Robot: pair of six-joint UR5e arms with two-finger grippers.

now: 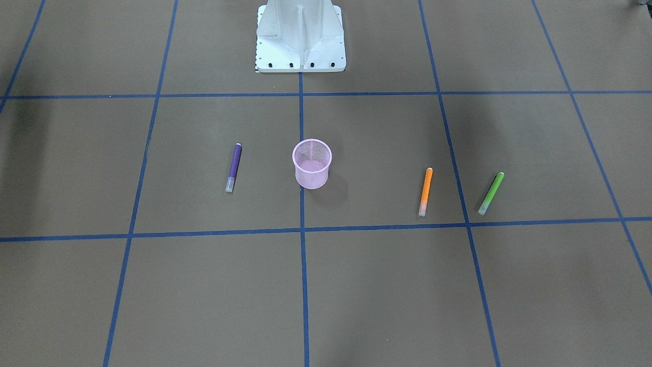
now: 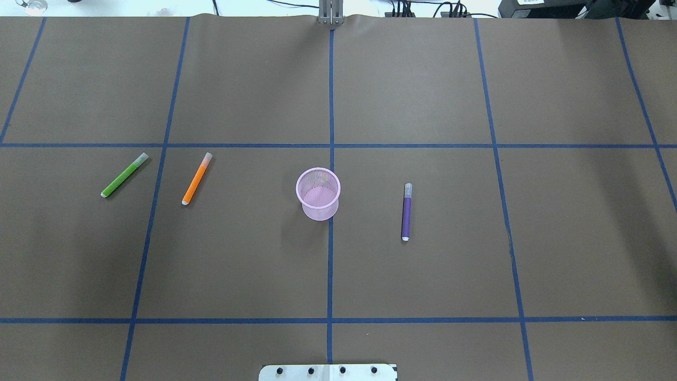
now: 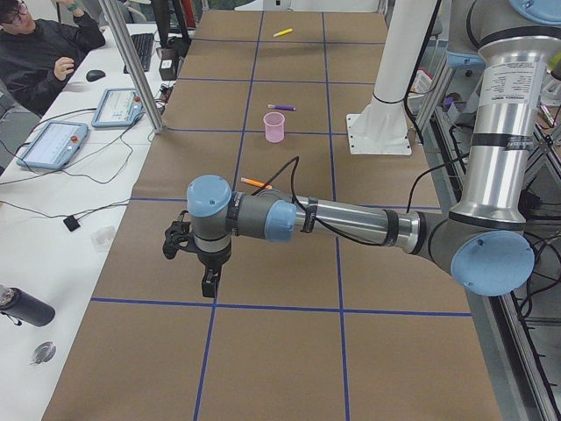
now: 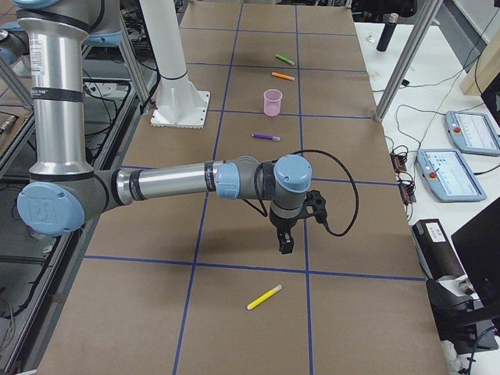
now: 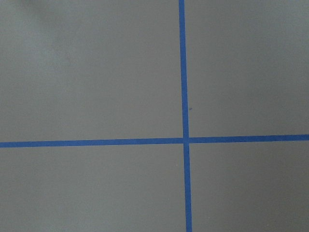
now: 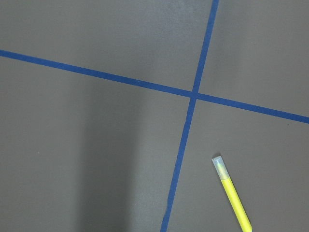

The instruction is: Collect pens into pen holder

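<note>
Upright pink wire-mesh pen holder [image 2: 320,210]

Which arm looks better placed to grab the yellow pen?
Probably the right. The right claw hangs near the yellow pen, which its wrist camera sees; the left claw is at the opposite end of the table.

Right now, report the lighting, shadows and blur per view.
Front-facing view: even light, pink pen holder casts a faint shadow. Right wrist view: broad soft shadow band left of the sharp yellow pen. Left wrist view: flat light, blue tape crisp.
</note>
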